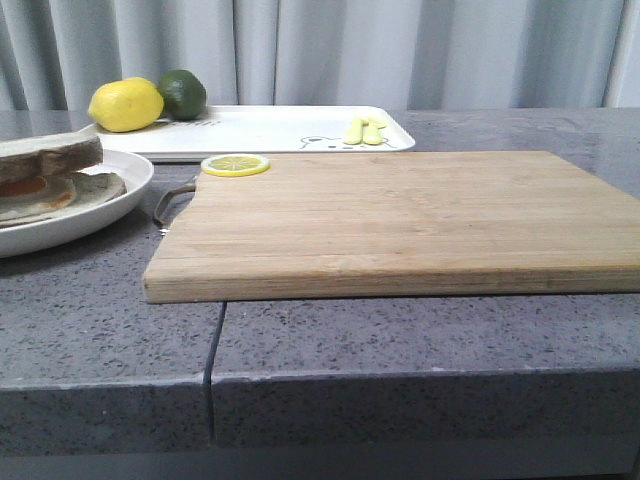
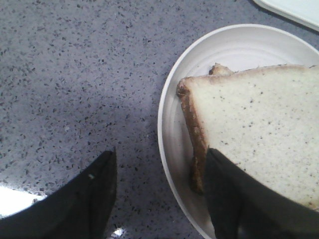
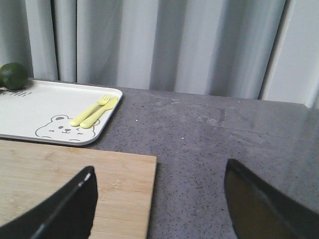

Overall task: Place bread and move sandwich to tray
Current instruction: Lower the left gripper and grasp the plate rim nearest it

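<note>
The bread (image 2: 254, 124), a pale speckled slice with a brown crust, lies on top of the sandwich (image 1: 35, 190) on the round white plate (image 2: 172, 129) at the table's left. An orange yolk shows under the slice in the front view. My left gripper (image 2: 160, 155) is open just above the plate's rim, one finger (image 2: 234, 199) over the bread's edge and the other over bare table. The white tray (image 1: 270, 130) with a bear drawing (image 3: 59, 128) sits at the back. My right gripper (image 3: 159, 169) is open and holds nothing, over the right edge of the cutting board. Neither gripper shows in the front view.
A wooden cutting board (image 1: 400, 220) fills the middle of the table, with a lemon slice (image 1: 235, 165) at its far left corner. A lemon (image 1: 125, 104) and a lime (image 1: 183, 93) rest on the tray's left end, a yellow fork and spoon (image 3: 94, 112) on its right end. Curtains hang behind.
</note>
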### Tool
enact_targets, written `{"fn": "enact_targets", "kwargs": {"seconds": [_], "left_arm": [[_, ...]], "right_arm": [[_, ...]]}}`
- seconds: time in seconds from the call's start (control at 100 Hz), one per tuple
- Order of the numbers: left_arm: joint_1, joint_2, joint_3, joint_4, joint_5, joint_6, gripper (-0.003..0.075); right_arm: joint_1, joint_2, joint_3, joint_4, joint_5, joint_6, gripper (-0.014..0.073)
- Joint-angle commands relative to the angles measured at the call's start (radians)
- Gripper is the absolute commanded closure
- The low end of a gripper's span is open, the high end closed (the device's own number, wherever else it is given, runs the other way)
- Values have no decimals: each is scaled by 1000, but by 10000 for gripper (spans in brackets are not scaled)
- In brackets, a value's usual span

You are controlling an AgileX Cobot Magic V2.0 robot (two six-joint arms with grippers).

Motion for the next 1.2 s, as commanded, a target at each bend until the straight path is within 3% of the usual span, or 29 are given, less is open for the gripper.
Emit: {"fn": "enact_targets", "kwargs": {"seconds": [0.0, 1.19], "left_arm": [[3, 8, -31, -20, -57, -12, 351], [3, 179, -31, -55, -100, -12, 353]], "right_arm": [[-8, 0, -27, 6, -77, 1, 63], [-8, 0, -27, 6, -77, 1, 63]]}}
